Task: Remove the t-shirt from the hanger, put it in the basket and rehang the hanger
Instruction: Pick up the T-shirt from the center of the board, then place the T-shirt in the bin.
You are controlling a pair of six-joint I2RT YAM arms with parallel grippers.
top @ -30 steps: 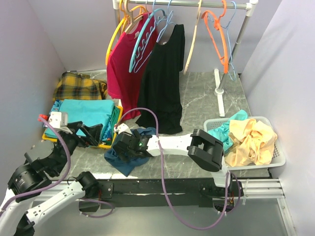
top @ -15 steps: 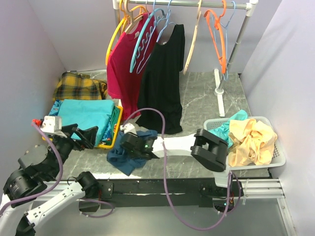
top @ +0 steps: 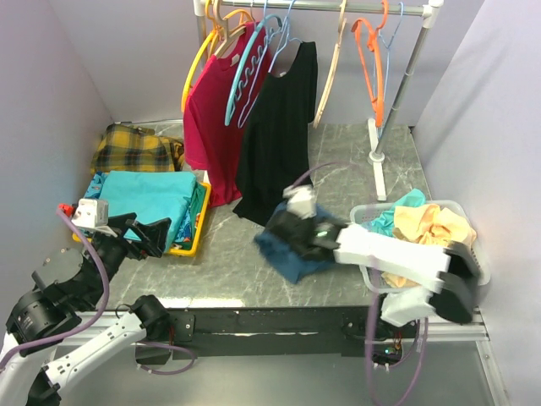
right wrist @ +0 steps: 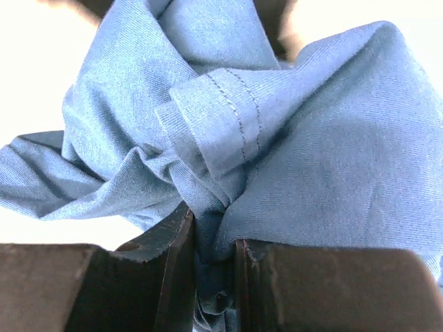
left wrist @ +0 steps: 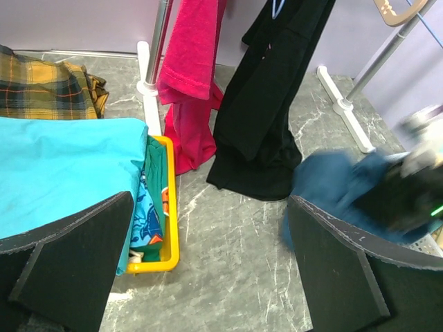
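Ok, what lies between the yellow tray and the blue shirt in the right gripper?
Only bare marble tabletop separates the yellow tray from the blue shirt; the top view shows it.

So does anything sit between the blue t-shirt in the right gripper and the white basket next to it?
Nothing visible. The right gripper is shut on the blue t-shirt, right beside the white basket, which is open on top; only yellow clothes and a teal cloth lie inside.

1. Your right gripper [top: 286, 238], just left of the white basket [top: 362, 209], pinches a blue t-shirt [right wrist: 311, 159] between nearly closed jaws, and its arm reaches across the basket.
2. Your left gripper [left wrist: 208, 263], far left of the basket, gapes wide, holding nothing.
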